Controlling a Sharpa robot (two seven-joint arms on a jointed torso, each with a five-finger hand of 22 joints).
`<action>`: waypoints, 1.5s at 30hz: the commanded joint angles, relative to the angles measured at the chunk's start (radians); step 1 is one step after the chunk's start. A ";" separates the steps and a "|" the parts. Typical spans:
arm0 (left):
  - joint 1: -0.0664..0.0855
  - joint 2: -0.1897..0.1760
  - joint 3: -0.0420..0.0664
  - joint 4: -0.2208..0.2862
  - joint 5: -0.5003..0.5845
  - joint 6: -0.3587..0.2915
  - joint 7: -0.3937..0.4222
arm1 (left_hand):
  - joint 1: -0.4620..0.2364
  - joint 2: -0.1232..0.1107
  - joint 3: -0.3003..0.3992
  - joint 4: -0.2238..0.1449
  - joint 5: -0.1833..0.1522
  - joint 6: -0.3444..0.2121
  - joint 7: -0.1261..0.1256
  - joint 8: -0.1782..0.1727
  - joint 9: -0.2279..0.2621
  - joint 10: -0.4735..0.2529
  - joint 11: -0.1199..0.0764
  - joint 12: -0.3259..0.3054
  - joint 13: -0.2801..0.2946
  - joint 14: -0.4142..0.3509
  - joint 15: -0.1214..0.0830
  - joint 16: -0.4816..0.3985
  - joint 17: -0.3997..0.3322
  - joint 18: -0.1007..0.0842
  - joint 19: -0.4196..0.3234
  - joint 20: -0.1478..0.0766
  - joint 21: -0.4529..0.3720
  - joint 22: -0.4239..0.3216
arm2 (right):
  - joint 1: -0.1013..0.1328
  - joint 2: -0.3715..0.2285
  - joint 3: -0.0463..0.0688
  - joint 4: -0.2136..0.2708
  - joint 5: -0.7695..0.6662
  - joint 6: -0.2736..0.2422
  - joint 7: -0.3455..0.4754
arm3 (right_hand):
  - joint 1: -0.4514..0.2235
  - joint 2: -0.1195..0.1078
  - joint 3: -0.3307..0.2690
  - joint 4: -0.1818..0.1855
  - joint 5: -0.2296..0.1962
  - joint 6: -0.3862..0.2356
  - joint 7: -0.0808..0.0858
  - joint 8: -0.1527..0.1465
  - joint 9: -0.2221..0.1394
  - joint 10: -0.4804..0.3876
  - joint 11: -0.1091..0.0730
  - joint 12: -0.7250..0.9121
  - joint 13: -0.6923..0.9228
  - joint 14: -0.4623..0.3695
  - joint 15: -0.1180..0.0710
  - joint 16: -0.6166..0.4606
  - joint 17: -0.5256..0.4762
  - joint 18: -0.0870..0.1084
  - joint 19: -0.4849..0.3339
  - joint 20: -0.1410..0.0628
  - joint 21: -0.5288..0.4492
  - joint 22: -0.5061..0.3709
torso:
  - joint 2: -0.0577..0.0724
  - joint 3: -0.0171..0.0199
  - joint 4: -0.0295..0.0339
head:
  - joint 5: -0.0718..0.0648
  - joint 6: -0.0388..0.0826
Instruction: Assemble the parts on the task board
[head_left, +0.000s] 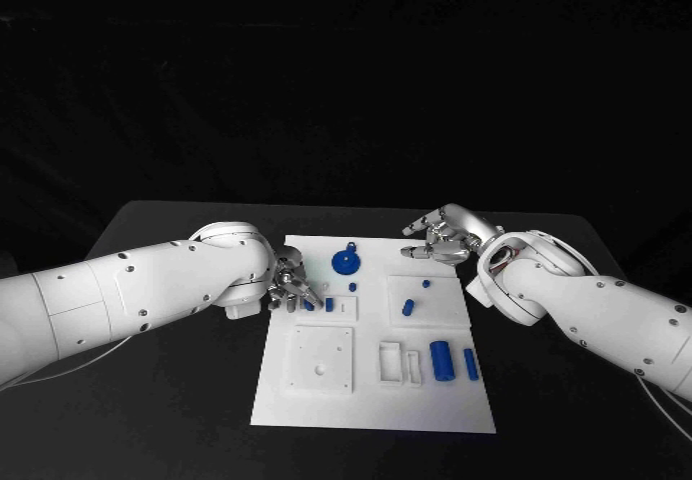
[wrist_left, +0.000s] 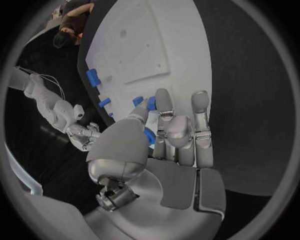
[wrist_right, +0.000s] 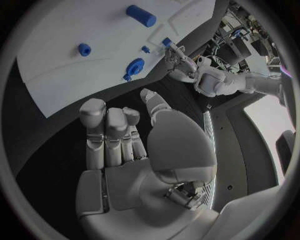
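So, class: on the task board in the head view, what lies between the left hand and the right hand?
In the head view, between the left hand and the right hand lies the task board's far end, with a round blue part and a small blue part.

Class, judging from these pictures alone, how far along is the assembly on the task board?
Early on. The left hand pinches a small blue part at the task board's left edge. The right hand holds nothing. The blue cylinder and blue disc lie loose on the board.
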 joint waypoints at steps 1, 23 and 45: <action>-0.028 -0.001 -0.021 -0.005 -0.016 0.053 -0.049 | 0.009 0.005 -0.002 -0.001 -0.004 -0.003 -0.001 -0.006 0.000 0.055 -0.003 0.006 -0.001 0.006 0.000 -0.005 0.001 0.001 0.005 0.001 0.002 0.018 | -0.001 -0.001 0.000 0.001 -0.002 0.010 0.008 | -0.008 -0.003 -0.001 0.002 0.003 0.000 0.002 -0.003 -0.001 -0.007 -0.001 -0.004 0.000 -0.002 0.000 -0.005 -0.001 0.004 0.005 0.000 -0.006 0.097 | 0.000 -0.0005 0.0000 | -0.001 -0.001; -0.028 -0.007 -0.021 -0.004 -0.034 0.045 -0.050 | 0.013 0.004 -0.002 -0.005 -0.003 -0.001 -0.002 -0.007 -0.001 0.055 -0.003 0.006 -0.002 0.007 0.000 -0.005 0.002 0.002 0.005 0.001 0.002 0.018 | -0.003 -0.001 0.000 0.000 -0.002 0.010 0.008 | -0.008 -0.003 -0.001 0.002 0.003 0.000 0.002 -0.003 -0.001 -0.007 -0.001 -0.004 0.000 -0.002 0.000 -0.005 -0.001 0.004 0.005 0.000 -0.006 0.097 | 0.000 -0.0003 0.0005 | -0.002 -0.002; -0.028 -0.008 -0.021 -0.003 -0.050 0.052 -0.055 | -0.004 -0.013 -0.019 0.010 -0.008 0.002 -0.002 -0.006 0.002 0.055 -0.002 0.007 -0.002 0.007 0.000 -0.007 -0.001 0.003 0.006 0.001 0.001 0.018 | -0.004 -0.002 0.000 0.001 -0.002 0.010 0.008 | -0.008 -0.003 -0.001 0.002 0.003 0.000 0.002 -0.003 -0.001 -0.007 -0.001 -0.004 0.000 -0.002 0.000 -0.005 -0.001 0.004 0.005 0.000 -0.006 0.097 | 0.000 0.0004 0.0000 | -0.004 -0.002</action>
